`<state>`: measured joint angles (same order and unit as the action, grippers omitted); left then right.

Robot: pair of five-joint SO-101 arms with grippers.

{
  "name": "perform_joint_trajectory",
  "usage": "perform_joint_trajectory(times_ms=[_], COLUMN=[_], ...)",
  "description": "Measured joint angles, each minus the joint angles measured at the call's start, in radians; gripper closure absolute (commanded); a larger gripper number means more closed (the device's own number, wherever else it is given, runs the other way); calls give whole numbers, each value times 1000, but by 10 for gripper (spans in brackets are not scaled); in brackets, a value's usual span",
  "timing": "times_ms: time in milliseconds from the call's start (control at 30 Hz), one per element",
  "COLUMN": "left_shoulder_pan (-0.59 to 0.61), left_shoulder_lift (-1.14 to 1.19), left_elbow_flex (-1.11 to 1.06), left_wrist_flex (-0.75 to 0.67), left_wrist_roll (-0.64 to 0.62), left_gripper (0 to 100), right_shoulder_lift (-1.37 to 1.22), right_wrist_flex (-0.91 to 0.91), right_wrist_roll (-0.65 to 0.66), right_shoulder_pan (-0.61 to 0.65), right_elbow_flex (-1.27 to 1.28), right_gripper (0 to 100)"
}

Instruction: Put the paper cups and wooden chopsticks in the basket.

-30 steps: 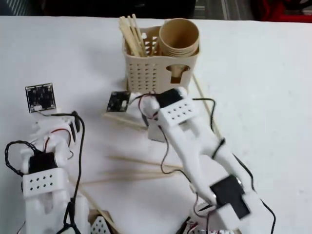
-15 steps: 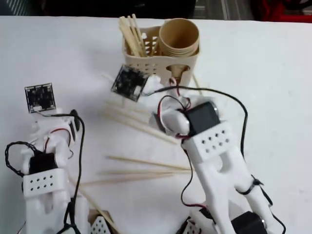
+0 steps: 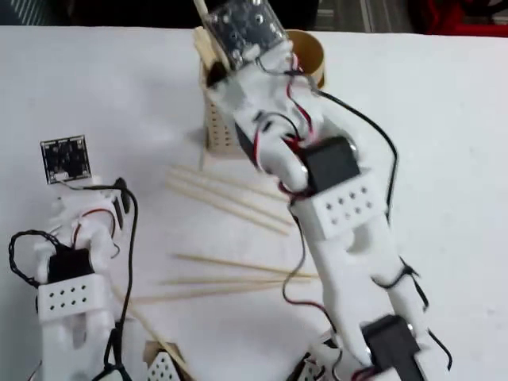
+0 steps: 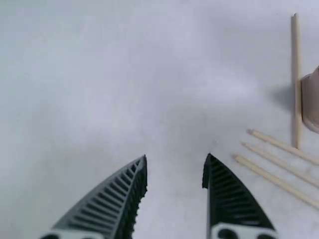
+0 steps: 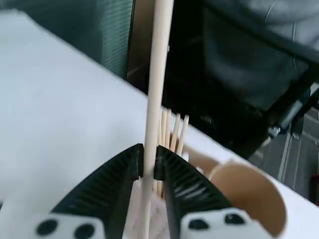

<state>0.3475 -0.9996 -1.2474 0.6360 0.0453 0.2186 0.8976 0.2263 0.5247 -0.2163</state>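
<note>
My right gripper (image 5: 148, 159) is shut on a wooden chopstick (image 5: 157, 74), held upright above the basket (image 3: 216, 125). Beyond the fingers, other chopsticks (image 5: 172, 130) stand in the basket beside a stack of paper cups (image 5: 249, 196). From above, the right arm (image 3: 333, 198) stretches over the basket and hides most of it; the cup rim (image 3: 316, 54) peeks out behind it. My left gripper (image 4: 175, 159) is open, low over bare table, with three loose chopsticks (image 4: 279, 162) off to one side. The left arm (image 3: 71, 294) sits at the near left.
Loose chopsticks lie on the white table: three (image 3: 230, 198) just in front of the basket and a few more (image 3: 230, 270) nearer the arms' bases. Another chopstick (image 4: 296, 79) lies against the basket's corner (image 4: 311, 104). Open table stretches to the left and right.
The right arm has lifted a chopstick off the table and swung up and away, to over the basket. The left arm has not moved.
</note>
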Motion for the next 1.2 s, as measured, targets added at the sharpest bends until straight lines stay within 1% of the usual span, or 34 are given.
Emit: perform_joint_trajectory(times_ms=[100,267,367,467,633,700,800,867,967,1167,1200], left_shoulder_pan=[0,0,0,0,0,0,0,0,0,0,0], left_shoulder_lift=[0,0,0,0,0,0,0,0,0,0,0], left_elbow_flex=[0,0,0,0,0,0,0,0,0,0,0], left_wrist_flex=[0,0,0,0,0,0,0,0,0,0,0], left_wrist_roll=[0,0,0,0,0,0,0,0,0,0,0], left_gripper=[808,808,808,808,808,808,808,808,808,808,808], right_shoulder_lift=[-68,-186,-253,-311,-396,-407,-404,-388,-325,-95,-58], right_wrist_flex=[-149,-384,-483,-522,-531,-531,-489,-425,-288,55,120], right_wrist_roll=[-29,-37,-37,-37,-37,-37,-37,-37,-37,-37,-37], right_shoulder_pan=[0,-17,-41,-63,-84,-91,-94,-92,-92,-92,-98], right_elbow_flex=[0,0,0,0,0,0,0,0,0,0,0], right_gripper=[979,979,979,978,968,921,824,812,847,983,981])
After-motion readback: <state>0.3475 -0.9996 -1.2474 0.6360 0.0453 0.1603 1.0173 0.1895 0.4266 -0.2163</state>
